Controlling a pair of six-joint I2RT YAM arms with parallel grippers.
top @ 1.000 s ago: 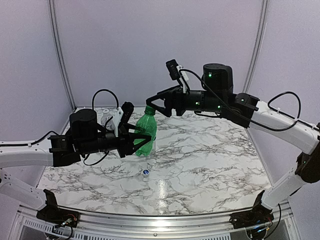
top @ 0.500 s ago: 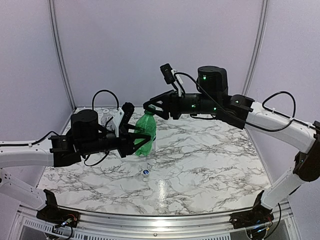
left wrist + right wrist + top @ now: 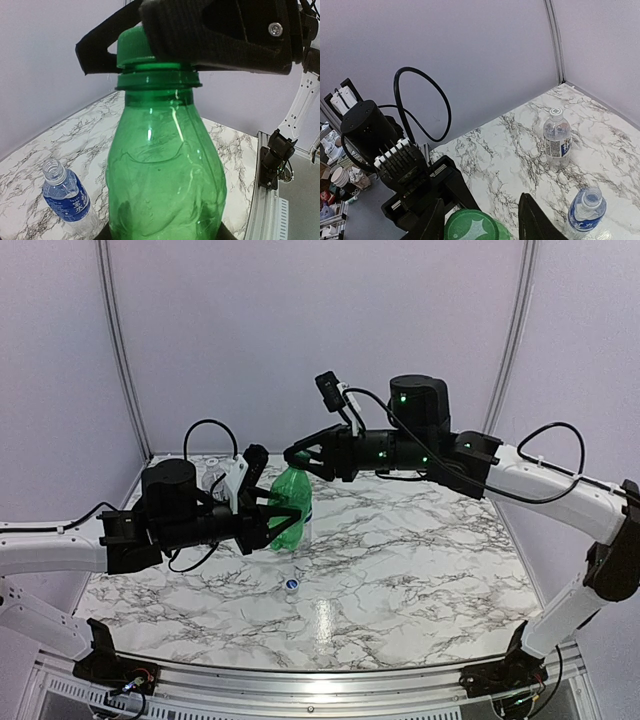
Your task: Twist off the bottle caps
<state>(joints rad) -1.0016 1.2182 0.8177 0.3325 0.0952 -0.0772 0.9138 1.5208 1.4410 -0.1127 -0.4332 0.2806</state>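
Note:
The green bottle [image 3: 292,502] is held upright above the table and my left gripper [image 3: 288,520] is shut on its lower body; it fills the left wrist view [image 3: 165,165]. Its green cap [image 3: 471,227] sits on the neck. My right gripper [image 3: 297,457] reaches in from the right and its jaws straddle the cap, with a gap showing on one side, so it is open. The blue-label bottle [image 3: 587,212] stands uncapped behind. Its blue cap [image 3: 291,584] lies on the table in front. The clear white-label bottle [image 3: 556,137] carries its whitish cap [image 3: 555,112].
The marble table [image 3: 420,560] is closed in by lilac walls at the back and sides. The blue-label bottle [image 3: 67,200] stands close behind the green one. A black cable [image 3: 212,430] loops up over the left arm.
My right arm has shifted a little to the left and its wrist has turned over the cap. The left gripper and the green bottle have stayed put.

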